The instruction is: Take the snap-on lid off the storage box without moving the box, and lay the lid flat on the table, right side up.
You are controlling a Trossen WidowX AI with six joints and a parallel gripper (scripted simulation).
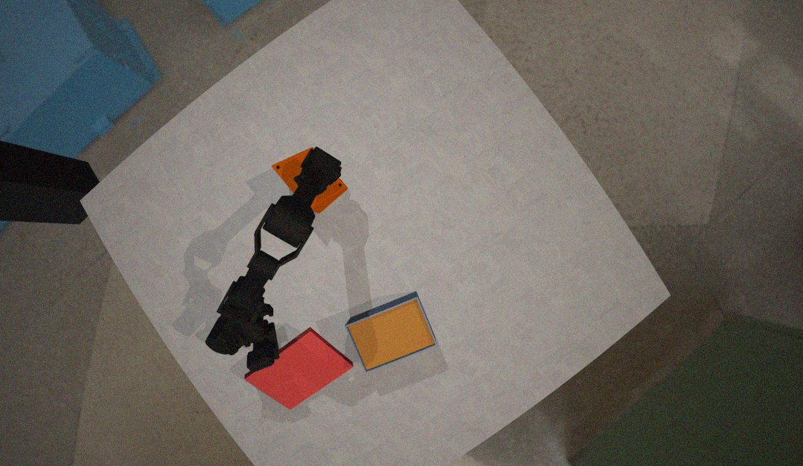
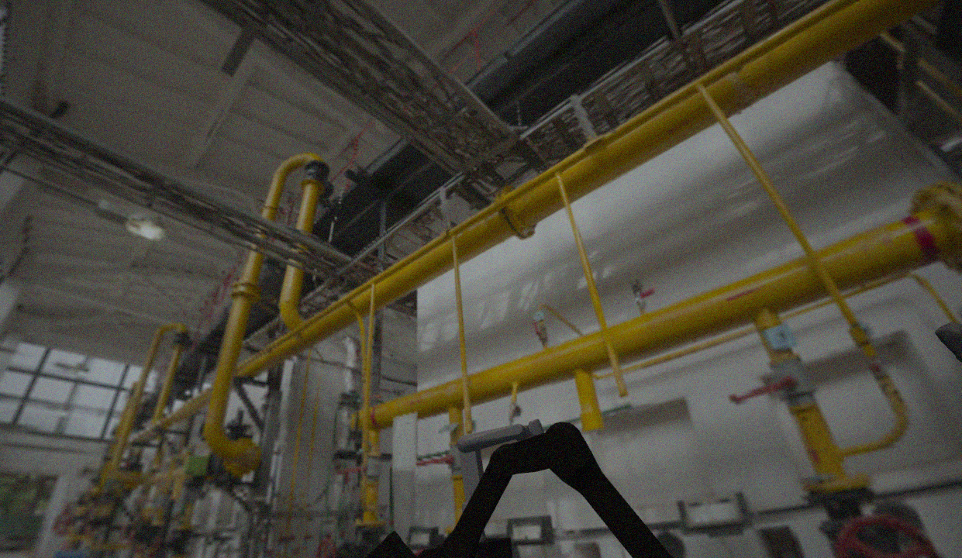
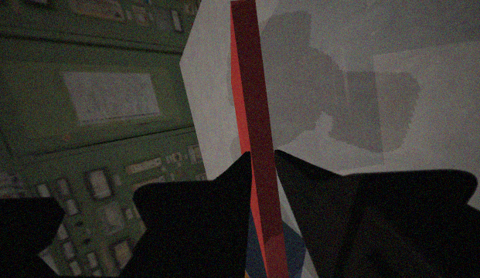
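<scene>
The red lid (image 1: 302,371) (image 3: 259,96) is held by its edge in my gripper (image 3: 262,155), which is shut on it. In the top view it is to the left of the box, with its broad red face toward the camera, and its shadow falls on the table around it. In the wrist view it shows nearly edge-on between the two black fingers. The storage box (image 1: 392,334) (image 3: 294,245) is blue, stands open on the table (image 1: 479,191) and shows an orange inside. The fingertips are hidden in the top view. The exterior view shows neither lid nor box.
The arm's orange base plate (image 1: 331,197) is on the table, at the upper left of the box in the top view. The table's left edge runs close to the gripper and lid. The exterior view shows mostly yellow pipes and part of the black arm (image 2: 567,451).
</scene>
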